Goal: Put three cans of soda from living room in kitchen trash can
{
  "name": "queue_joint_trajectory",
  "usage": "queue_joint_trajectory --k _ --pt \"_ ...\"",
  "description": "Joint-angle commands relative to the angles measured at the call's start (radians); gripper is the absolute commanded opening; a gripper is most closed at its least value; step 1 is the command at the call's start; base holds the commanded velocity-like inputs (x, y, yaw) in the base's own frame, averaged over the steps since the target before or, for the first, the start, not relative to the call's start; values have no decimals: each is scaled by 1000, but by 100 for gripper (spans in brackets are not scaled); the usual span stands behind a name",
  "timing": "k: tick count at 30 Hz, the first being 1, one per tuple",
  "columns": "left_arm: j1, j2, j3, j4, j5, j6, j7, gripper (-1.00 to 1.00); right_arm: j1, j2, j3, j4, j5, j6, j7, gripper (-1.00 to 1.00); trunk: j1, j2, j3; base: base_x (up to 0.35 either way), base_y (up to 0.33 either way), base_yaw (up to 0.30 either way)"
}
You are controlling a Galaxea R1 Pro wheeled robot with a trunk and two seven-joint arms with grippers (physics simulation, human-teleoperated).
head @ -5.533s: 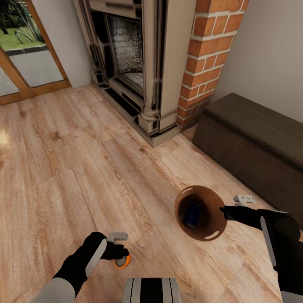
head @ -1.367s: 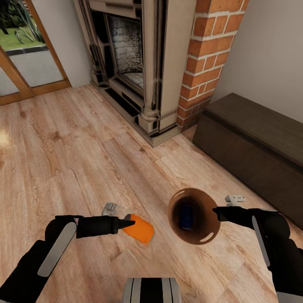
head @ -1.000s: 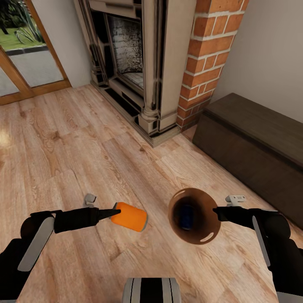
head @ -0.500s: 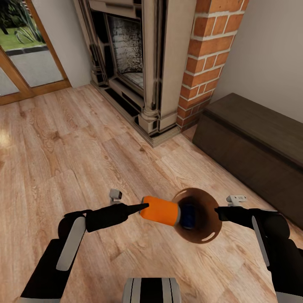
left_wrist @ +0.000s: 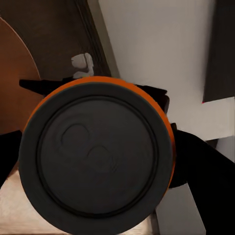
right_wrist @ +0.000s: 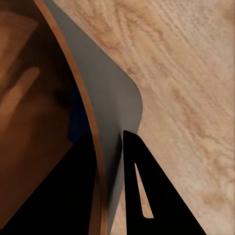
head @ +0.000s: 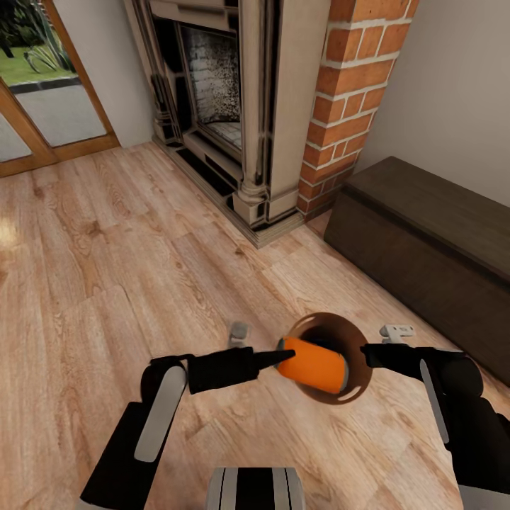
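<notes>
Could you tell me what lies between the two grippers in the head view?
The orange soda can, held by the left gripper, lying across the mouth of the round copper-toned bin gripped by the right gripper.

Head looks down; wrists close, sharing bin [head: 358, 386].

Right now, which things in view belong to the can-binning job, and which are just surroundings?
Job:
- orange soda can, held by the left gripper at the bin mouth
- trash can, rim held by the right gripper

Surroundings:
- brick fireplace
- dark wood bench
- glass door
</notes>
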Motion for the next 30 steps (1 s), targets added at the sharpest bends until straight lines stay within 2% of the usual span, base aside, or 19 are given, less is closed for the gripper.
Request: queue_joint_trajectory --k 1,11,14,15,19,20,21,23,27,30 --pt "0 -13 -14 0 1 0 25 -100 0 0 0 0 -21 4 5 -100 0 0 0 0 0 0" --pt "-2 -24 -26 -1 2 -7 94 -100 0 0 1 0 -21 4 5 -100 0 0 0 0 0 0" --pt "-5 -24 -38 -2 2 -10 172 -100 0 0 1 0 -21 4 5 -100 0 0 0 0 0 0" --pt "-9 -24 -61 -2 2 -12 252 -100 0 0 1 0 -21 4 7 -100 0 0 0 0 0 0" --pt "-14 -24 -70 -2 2 -16 349 -100 0 0 1 0 -21 4 12 -100 0 0 0 0 0 0" --pt "-16 -24 -72 -2 2 -17 358 -100 0 0 0 0 -21 4 12 -100 0 0 0 0 0 0" --pt "-27 -24 -87 -2 2 -18 393 -100 0 0 1 0 -21 4 12 -100 0 0 0 0 0 0" --pt "-35 -24 -111 -2 2 -19 429 -100 0 0 1 0 -21 4 13 -100 0 0 0 0 0 0" --pt "-45 -24 -122 -2 2 -28 449 -100 0 0 1 0 -21 4 14 -100 0 0 0 0 0 0" --pt "-47 -24 -144 -2 9 -87 462 -100 0 0 1 0 -21 4 14 -100 0 0 0 0 0 0"
